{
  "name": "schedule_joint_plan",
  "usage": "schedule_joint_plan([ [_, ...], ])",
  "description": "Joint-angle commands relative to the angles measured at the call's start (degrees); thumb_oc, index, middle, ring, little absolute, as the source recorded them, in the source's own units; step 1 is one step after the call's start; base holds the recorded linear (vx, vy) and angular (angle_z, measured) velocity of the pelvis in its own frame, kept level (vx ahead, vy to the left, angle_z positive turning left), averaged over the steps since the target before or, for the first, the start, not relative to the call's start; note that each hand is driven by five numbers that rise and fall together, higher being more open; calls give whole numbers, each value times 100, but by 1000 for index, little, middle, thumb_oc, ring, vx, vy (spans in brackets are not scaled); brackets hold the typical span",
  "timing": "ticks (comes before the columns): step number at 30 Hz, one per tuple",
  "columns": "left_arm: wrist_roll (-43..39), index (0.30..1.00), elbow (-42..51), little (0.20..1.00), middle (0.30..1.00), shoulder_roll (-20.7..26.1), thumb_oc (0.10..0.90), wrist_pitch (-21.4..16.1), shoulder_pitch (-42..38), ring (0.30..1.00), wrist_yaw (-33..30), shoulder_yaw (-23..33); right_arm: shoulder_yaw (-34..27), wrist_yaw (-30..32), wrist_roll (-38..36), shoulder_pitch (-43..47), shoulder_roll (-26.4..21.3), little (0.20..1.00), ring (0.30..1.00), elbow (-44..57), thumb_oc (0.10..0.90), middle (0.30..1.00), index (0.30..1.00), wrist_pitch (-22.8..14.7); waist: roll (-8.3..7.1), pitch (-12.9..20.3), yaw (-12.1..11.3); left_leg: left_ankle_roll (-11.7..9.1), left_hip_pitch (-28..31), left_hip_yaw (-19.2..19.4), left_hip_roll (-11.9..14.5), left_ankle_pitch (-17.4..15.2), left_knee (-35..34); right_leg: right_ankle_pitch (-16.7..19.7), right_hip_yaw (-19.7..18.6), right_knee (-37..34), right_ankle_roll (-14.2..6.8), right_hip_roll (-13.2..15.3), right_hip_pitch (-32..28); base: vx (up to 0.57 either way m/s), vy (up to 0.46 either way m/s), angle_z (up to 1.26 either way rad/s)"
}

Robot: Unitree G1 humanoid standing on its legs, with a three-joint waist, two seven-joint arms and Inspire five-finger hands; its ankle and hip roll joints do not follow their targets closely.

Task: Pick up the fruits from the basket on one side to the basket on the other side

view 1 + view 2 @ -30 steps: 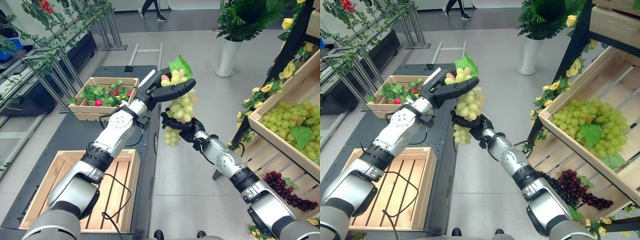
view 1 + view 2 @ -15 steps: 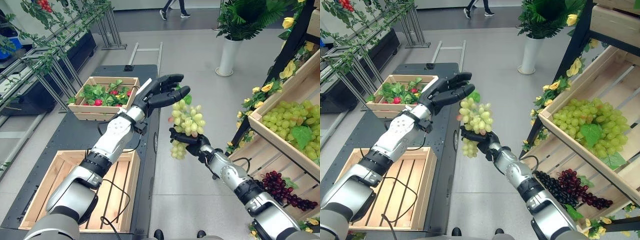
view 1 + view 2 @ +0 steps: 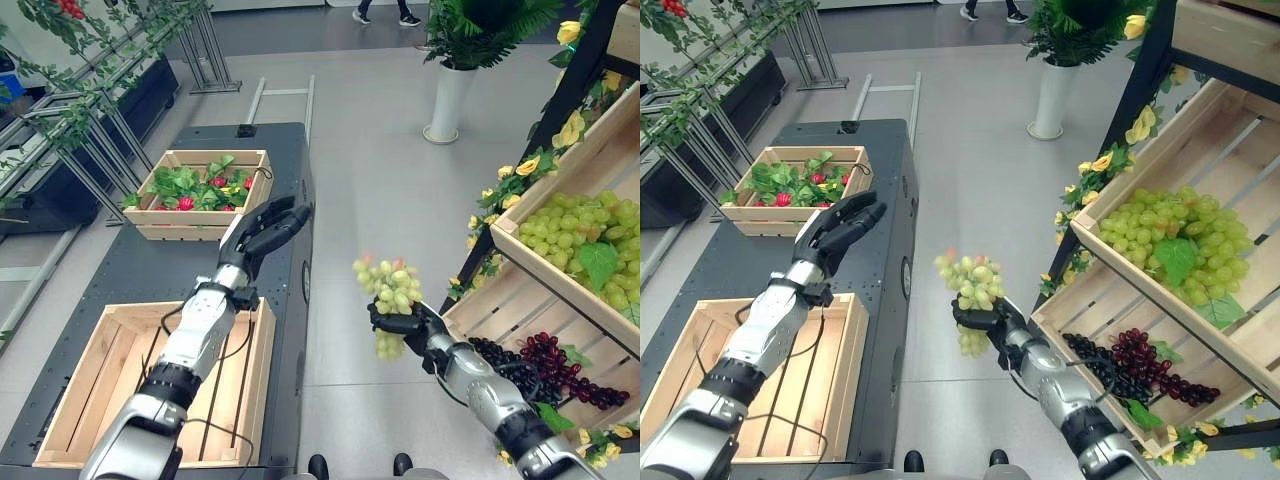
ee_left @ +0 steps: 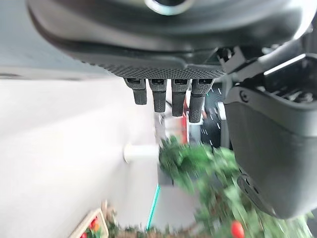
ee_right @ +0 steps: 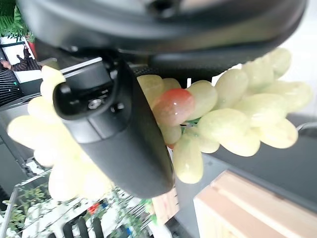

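Pale green grapes point(image 3: 388, 290) with one red berry; dark purple grapes point(image 3: 560, 366).

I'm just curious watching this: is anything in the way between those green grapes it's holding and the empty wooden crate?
Nothing visible blocks it. The right hand holds the green grapes over bare floor; the empty crate lies to the left, with the open left hand above its far end.

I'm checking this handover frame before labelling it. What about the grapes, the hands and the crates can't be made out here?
- Stem of the green grape bunch: hidden inside the right hand in the eye views; the thumb covers it in the right wrist view.
- Empty wooden crate: its floor is partly hidden by the left arm.
- Left hand: palm side faces away in the eye views.
- Dark grapes: the shelf's front board hides the lower part.
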State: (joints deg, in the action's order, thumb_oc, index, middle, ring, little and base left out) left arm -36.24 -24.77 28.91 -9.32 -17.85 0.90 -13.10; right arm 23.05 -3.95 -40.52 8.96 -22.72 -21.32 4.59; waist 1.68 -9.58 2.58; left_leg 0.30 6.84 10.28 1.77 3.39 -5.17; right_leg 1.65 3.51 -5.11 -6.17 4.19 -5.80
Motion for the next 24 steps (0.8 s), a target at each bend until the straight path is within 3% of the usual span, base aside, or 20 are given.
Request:
schedule_joint_plan([
  [1,23,900,148,900,900,-261,800,-623,-449,900,130,55,-515,-695,25,465,-34,300,300,1104,400,300,300,-608,-117,2,218,26,45,-42,-306,-687,17,-128,166,11,217,-293,107,-24,64,-21],
  [8,362,900,-319,900,900,-717,800,-747,-91,900,121,-174,-932,-924,-199,24,-477,300,300,1841,400,300,300,-471,-317,-163,444,71,74,243,-234,-728,17,-50,-80,11,152,-366,175,-19,38,-26],
  [11,652,900,-601,900,900,-977,800,-840,97,900,68,-272,-1355,-1017,-239,-329,-740,300,300,2341,400,300,300,-414,-415,-191,652,87,159,498,-197,-781,17,-3,-249,21,103,-405,196,16,37,-34],
  [18,771,900,-818,900,900,-1137,800,-849,288,900,-39,-300,-2169,-1341,-272,-912,-1087,300,300,3062,400,300,300,-357,-476,-197,1065,104,291,908,-143,-850,17,60,-646,62,33,-502,256,34,44,-27],
  [24,763,900,-853,900,900,-1132,800,-791,468,900,46,-295,-3002,-1548,-777,-1182,-1248,300,300,3636,400,300,300,-359,-485,-171,1361,126,328,1104,-121,-903,17,101,-965,95,5,-605,329,57,49,-28],
])
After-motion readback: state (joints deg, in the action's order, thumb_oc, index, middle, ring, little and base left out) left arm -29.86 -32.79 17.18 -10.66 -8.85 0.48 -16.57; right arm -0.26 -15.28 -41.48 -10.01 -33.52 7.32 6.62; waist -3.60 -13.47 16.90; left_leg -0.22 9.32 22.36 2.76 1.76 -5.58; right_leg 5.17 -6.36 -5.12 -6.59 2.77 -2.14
